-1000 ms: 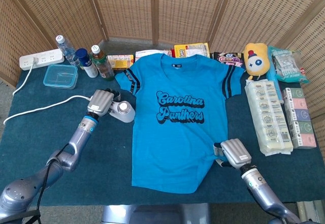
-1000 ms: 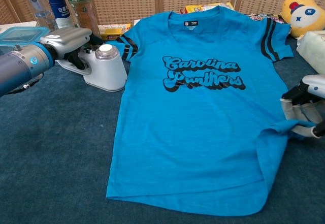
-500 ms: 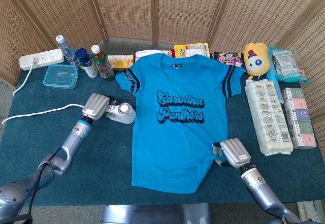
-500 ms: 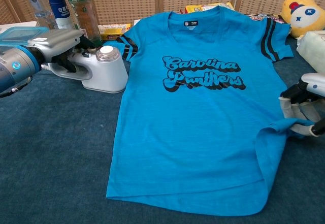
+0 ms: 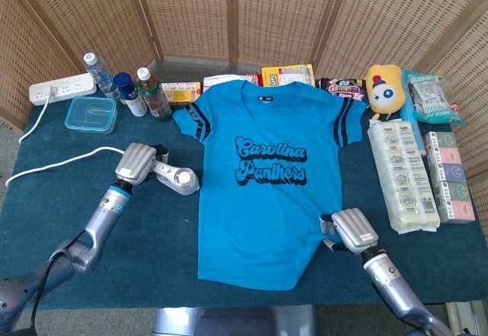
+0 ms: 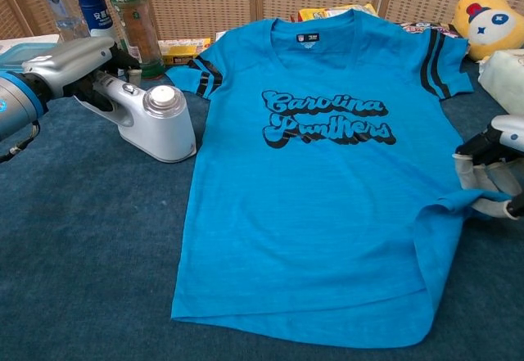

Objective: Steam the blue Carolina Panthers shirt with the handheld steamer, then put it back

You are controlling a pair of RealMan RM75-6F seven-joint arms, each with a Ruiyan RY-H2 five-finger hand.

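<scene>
I see the blue Carolina Panthers shirt [image 5: 263, 184] spread flat, print up, in the middle of the frame on the dark blue worktop [image 5: 152, 237], collar toward the top. Its lower right hem is bunched up where my right robot hand [image 5: 351, 231] has its fingers [image 6: 479, 173] curled around a fold of the cloth, at the lower right of the head view and the right edge of the chest view.

The handheld steamer [image 6: 151, 115] sits just beside the shirt's left edge, below the left sleeve, its round head nearest the cloth and its handle angled up and away to the left. My left robot hand [image 5: 136, 163] is wrapped around that handle, holding it. Whether the steamer base touches the worktop or is lifted a little, I cannot tell. A white cord [image 5: 53, 164] trails from it toward the left edge of the frame.

Further out, in the upper left, I have a power strip [image 5: 61, 89], a clear lidded container [image 5: 91, 113] and three bottles [image 5: 126, 88] in a row. Along the top edge behind the collar lie snack packets [image 5: 286, 75]. On the right are a yellow plush toy [image 5: 383, 88], a long white pack [image 5: 400, 176] and a row of small boxes [image 5: 450, 176]. Wicker screens [image 5: 252, 16] close off the back.
</scene>
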